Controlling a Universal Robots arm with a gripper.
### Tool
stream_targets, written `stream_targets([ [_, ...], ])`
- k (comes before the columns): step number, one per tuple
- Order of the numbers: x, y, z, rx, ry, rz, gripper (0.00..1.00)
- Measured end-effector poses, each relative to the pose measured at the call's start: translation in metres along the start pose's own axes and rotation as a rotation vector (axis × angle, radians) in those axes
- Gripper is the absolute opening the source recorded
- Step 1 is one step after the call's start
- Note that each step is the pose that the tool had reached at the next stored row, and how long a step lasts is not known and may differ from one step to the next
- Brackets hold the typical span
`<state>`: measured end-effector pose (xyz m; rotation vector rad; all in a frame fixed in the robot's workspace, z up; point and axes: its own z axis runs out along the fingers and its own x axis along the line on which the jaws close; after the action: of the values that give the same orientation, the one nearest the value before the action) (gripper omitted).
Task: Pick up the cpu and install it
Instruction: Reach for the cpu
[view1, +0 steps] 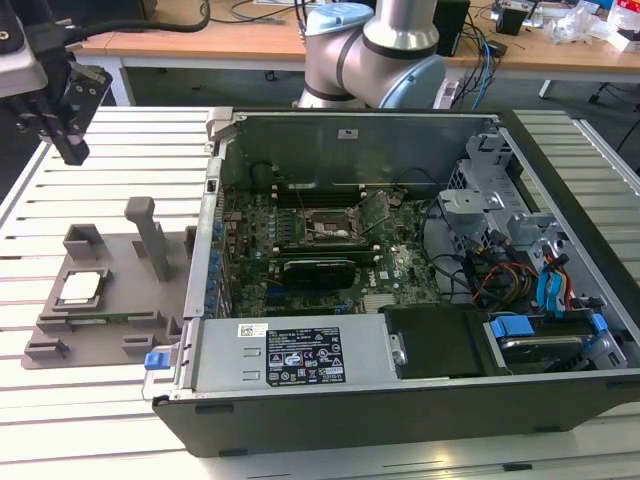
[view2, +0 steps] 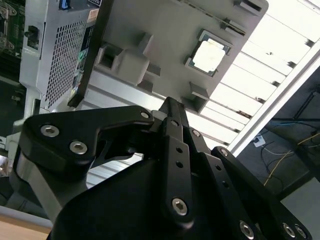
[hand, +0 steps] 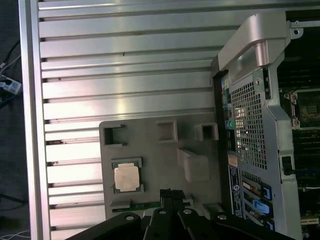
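Observation:
The cpu (view1: 80, 288) is a small silvery square chip lying flat in a recess of the grey plastic tray (view1: 112, 318), at the exterior view's left. Both wrist views show it too, cpu (view2: 209, 54) and cpu (hand: 126, 177), resting on the tray (hand: 155, 150). My black gripper (view1: 73, 150) hangs high above the table, back from the tray and well apart from the chip. Its fingertips (hand: 170, 193) are pressed together with nothing between them. The dark motherboard socket (view1: 320, 226) with its metal frame sits inside the open computer case.
The open computer case (view1: 400, 370) stands beside the tray on a slatted metal table (view1: 120, 150). One tall post rises from the tray near the chip. A drive cage and cables (view1: 500, 240) fill the case's far side. A wooden desk (view1: 250, 40) stands behind.

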<state>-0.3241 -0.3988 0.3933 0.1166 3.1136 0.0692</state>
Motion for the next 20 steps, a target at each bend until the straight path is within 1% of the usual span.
stream_targets([
  [2,0.0058,-0.0004,-0.0002,0.0001,0.0001,0.0,0.11],
  [4,0.0173,-0.0013,-0.0005,0.0,0.0001,0.0,0.11],
  [9,0.0314,-0.0023,-0.0009,0.0,0.0001,0.0,0.11],
  [11,0.0347,-0.0026,-0.001,0.0001,0.0,0.0,0.11],
  [13,0.0431,-0.0032,-0.0012,0.0,0.0001,0.0,0.11],
  [16,0.0507,-0.0038,-0.0014,0.0001,0.0001,0.0,0.11],
  [18,0.0603,-0.0045,-0.0016,0.0001,0.0001,0.0,0.11],
  [20,0.0636,-0.0047,-0.0017,0.0,0.0001,0.0,0.11],
])
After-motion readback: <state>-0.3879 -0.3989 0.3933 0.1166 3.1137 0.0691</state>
